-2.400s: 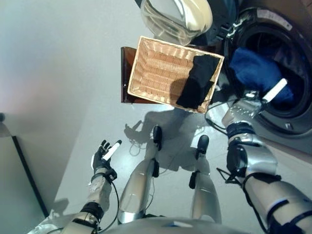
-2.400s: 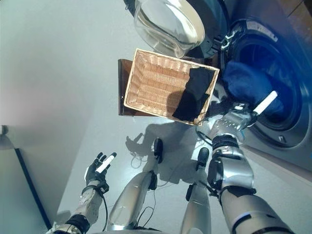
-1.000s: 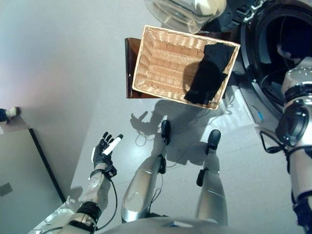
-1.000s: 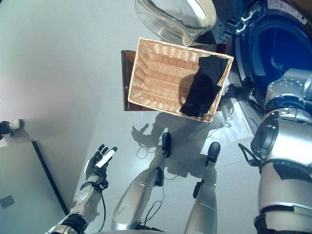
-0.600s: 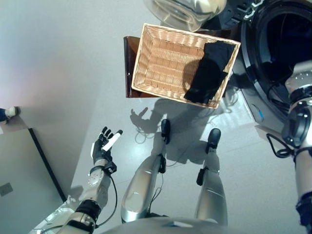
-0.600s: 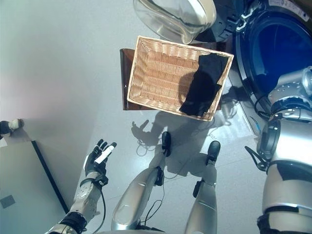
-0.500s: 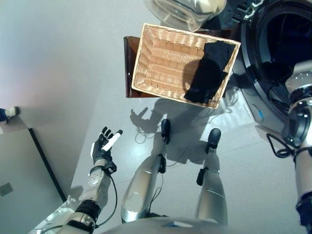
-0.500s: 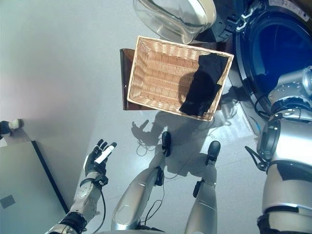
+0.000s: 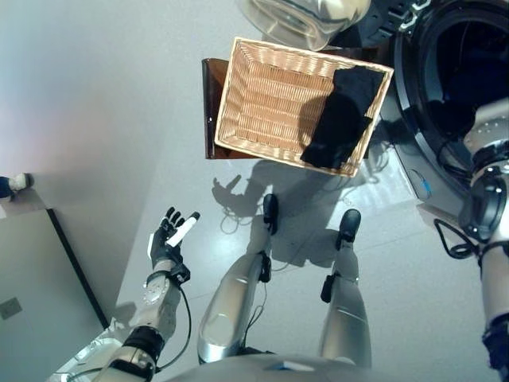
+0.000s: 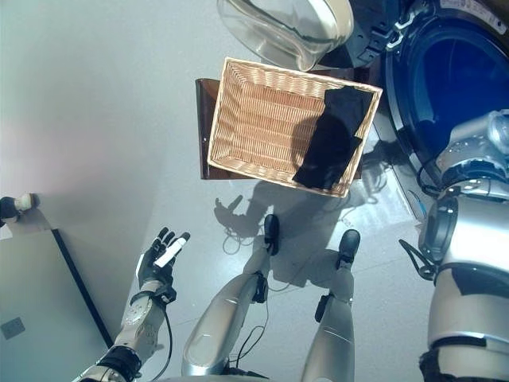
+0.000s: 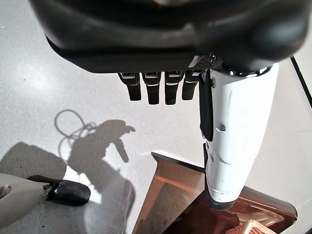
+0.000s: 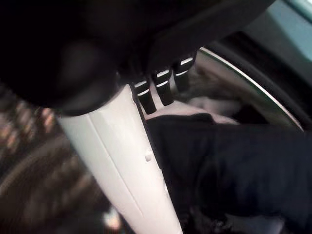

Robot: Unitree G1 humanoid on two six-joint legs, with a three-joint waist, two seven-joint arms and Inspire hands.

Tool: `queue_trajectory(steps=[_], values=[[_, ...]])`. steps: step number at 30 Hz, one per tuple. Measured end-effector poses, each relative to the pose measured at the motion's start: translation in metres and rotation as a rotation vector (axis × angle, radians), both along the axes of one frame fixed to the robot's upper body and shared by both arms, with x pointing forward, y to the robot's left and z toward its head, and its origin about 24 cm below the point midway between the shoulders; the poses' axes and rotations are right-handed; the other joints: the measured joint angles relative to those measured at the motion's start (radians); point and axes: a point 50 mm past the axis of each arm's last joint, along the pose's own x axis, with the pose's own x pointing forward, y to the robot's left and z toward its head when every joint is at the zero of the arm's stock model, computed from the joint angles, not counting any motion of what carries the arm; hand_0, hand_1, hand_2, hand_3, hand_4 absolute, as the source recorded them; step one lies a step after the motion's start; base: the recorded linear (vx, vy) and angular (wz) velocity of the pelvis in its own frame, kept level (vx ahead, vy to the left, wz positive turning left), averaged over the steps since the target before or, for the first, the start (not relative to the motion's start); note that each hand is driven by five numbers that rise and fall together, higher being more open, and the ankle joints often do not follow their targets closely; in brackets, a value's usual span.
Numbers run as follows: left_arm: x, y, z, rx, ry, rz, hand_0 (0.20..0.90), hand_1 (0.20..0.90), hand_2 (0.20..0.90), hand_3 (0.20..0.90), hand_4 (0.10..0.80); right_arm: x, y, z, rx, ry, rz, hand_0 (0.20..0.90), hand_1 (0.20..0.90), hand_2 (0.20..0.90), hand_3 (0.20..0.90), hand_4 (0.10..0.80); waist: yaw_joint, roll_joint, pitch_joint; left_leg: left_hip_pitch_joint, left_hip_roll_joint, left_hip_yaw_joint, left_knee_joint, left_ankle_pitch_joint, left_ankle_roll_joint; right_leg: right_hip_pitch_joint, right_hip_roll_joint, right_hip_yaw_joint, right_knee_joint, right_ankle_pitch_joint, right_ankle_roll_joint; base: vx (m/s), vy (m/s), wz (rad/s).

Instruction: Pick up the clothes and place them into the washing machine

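Note:
A black garment [image 9: 338, 119] lies at the machine-side end of the wicker basket [image 9: 262, 103], which rests on a low dark brown box [image 9: 208, 103]. My right arm reaches into the washing machine's drum [image 9: 445, 64]. In the right wrist view my right hand [image 12: 122, 161] is open, fingers straight, just above dark blue cloth [image 12: 243, 165] lying inside the drum. My left hand [image 9: 169, 239] is open and empty, held over the floor at the lower left, far from the basket; it also shows in the left wrist view [image 11: 170, 34].
The machine's round glass door [image 9: 302, 16] stands open just beyond the basket. A grey panel [image 9: 32, 286] lies at the lower left, with a small object [image 9: 12, 185] at the left edge. Grey floor lies between me and the basket.
The view has shifted. My right hand was at the drum's mouth with blue cloth before it; now the arm is inside the drum. In the last half second nothing has visibly moved.

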Motion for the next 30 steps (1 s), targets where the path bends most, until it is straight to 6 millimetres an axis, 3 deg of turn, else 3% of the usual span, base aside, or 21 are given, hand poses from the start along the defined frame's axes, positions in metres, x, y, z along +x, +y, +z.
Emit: queue_trajectory(steps=[2, 7, 12, 23, 30], values=[[0.001, 0.0, 0.002, 0.019, -0.015, -0.01, 0.9, 0.9, 0.9, 0.9, 0.8, 0.0, 0.001, -0.003, -0.139, 0.195, -0.021, 0.9, 0.9, 0.9, 0.9, 0.8, 0.0, 0.0, 0.0, 0.0, 0.001, -0.001, 0.003, 0.0, 0.0, 0.002, 0.0, -0.001, 0.0, 0.002, -0.001, 0.0, 0.0, 0.0], [0.001, 0.001, 0.004, 0.037, -0.031, -0.01, 0.9, 0.9, 0.9, 0.9, 0.8, 0.001, 0.001, -0.008, -0.339, 0.478, -0.055, 0.9, 0.9, 0.9, 0.9, 0.8, 0.001, 0.0, 0.0, 0.0, 0.001, -0.003, 0.009, 0.0, 0.0, 0.004, 0.0, -0.002, 0.004, 0.004, 0.0, 0.0, 0.0, 0.0], [0.001, 0.001, 0.004, 0.038, -0.033, -0.008, 0.9, 0.9, 0.9, 0.9, 0.8, 0.006, 0.008, -0.005, -0.518, 0.524, -0.04, 0.9, 0.9, 0.9, 0.9, 0.8, -0.003, 0.0, 0.0, 0.0, 0.001, -0.005, 0.012, 0.001, 0.001, 0.005, 0.001, -0.002, 0.007, 0.005, 0.0, 0.0, 0.0, 0.0], [0.002, 0.0, 0.005, 0.084, -0.038, -0.038, 0.9, 0.9, 0.9, 0.9, 0.8, 0.013, 0.023, -0.03, -0.739, 0.627, 0.057, 0.9, 0.9, 0.9, 0.9, 0.8, -0.025, -0.009, 0.006, 0.001, 0.011, -0.016, 0.023, 0.003, -0.004, 0.022, 0.01, -0.02, 0.007, 0.007, -0.003, 0.001, 0.0, 0.03], [0.002, 0.008, 0.007, 0.083, -0.044, -0.001, 0.9, 0.9, 0.9, 0.9, 0.8, 0.019, 0.046, -0.076, -0.875, 0.743, 0.244, 0.9, 0.9, 0.9, 0.9, 0.8, -0.031, -0.064, 0.004, 0.019, 0.012, -0.021, 0.029, 0.003, -0.005, 0.045, 0.01, -0.028, 0.007, 0.009, -0.007, 0.001, -0.005, 0.03]])
